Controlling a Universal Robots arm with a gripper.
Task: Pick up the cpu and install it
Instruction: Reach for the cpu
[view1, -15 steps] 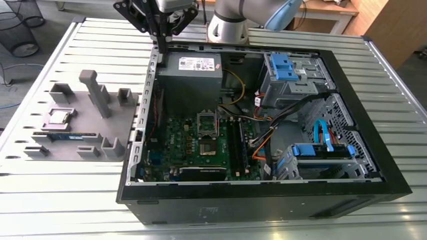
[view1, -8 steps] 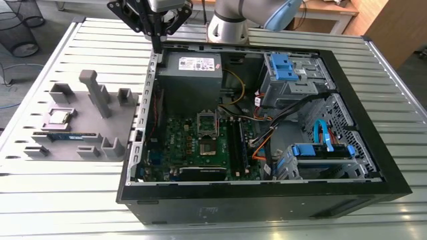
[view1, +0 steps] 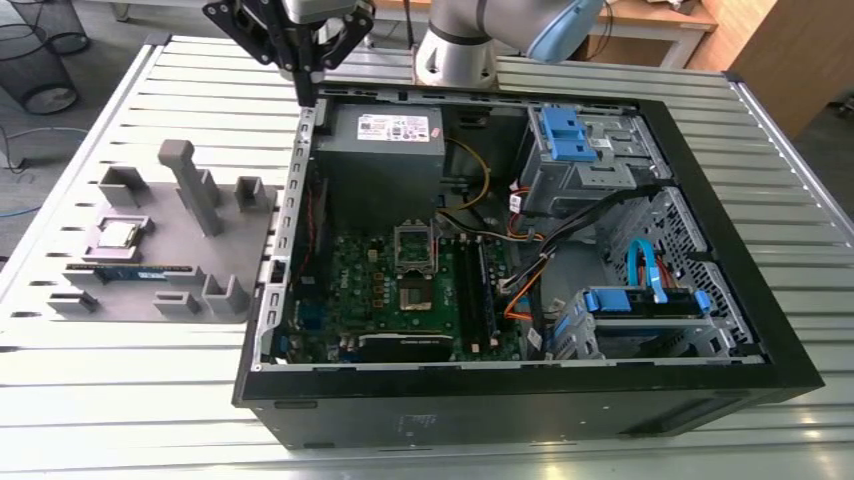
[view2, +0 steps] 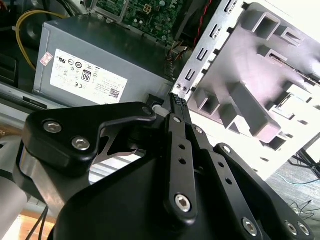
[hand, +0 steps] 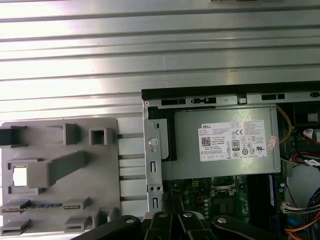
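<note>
The cpu (view1: 120, 235) is a small square chip with a shiny metal top. It lies in a recess of the grey fixture plate (view1: 174, 280), at the exterior view's left, and shows as a bright square (hand: 19, 176) in the first wrist view. My gripper (view1: 306, 95) hangs above the far left corner of the open computer case (view1: 534, 390), close to the grey power supply (view1: 384, 135). Its black fingers (view2: 177, 107) meet at the tips with nothing between them. The cpu lies well apart from the gripper, nearer the front. The motherboard's open socket (view1: 415, 245) is in the case's middle.
A blue-green memory stick (view1: 131, 270) lies on the fixture plate beside the cpu, among upright grey blocks (view1: 194, 185). Inside the case are cables (view1: 521, 270), blue drive brackets (view1: 567, 135) and a drive cage (view1: 641, 305). The slatted metal table (view1: 120, 380) surrounds everything.
</note>
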